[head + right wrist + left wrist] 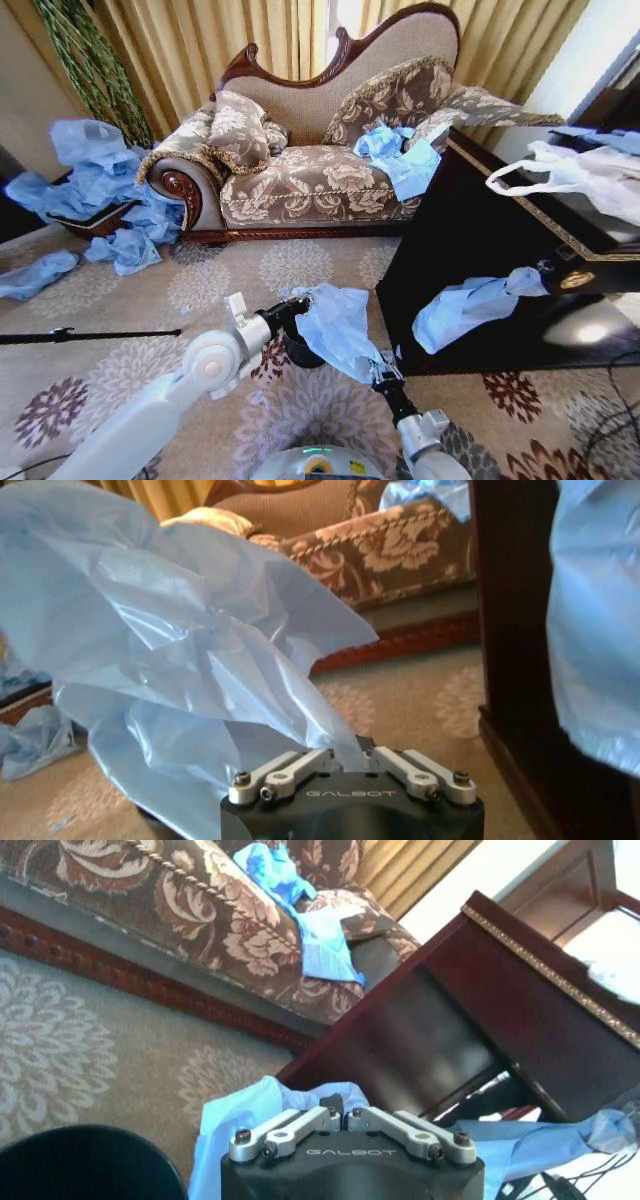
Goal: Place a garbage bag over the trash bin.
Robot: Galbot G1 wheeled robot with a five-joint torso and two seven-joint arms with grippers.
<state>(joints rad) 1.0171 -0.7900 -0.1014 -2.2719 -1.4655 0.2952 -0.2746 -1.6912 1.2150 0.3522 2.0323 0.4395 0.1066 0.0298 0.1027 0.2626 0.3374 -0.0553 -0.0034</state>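
Observation:
The light blue garbage bag (335, 325) hangs crumpled between my two grippers, low over the carpet. My left gripper (288, 312) is shut on the bag's upper left edge; in the left wrist view the fingertips (341, 1114) meet on the blue plastic (250, 1111). My right gripper (381, 373) is shut on the bag's lower right end, and in the right wrist view the plastic (190, 637) billows up from the pinched jaws (350, 754). The black trash bin (299, 351) stands on the floor under the bag, partly hidden; its rim (85, 1162) shows in the left wrist view.
A dark wooden cabinet (470, 250) stands close on the right, with another blue bag (470, 305) draped on it and a white handled bag (580, 175) on top. The patterned sofa (320, 170) is ahead. More blue bags (95, 180) lie at the left. A black rod (90, 335) lies on the carpet.

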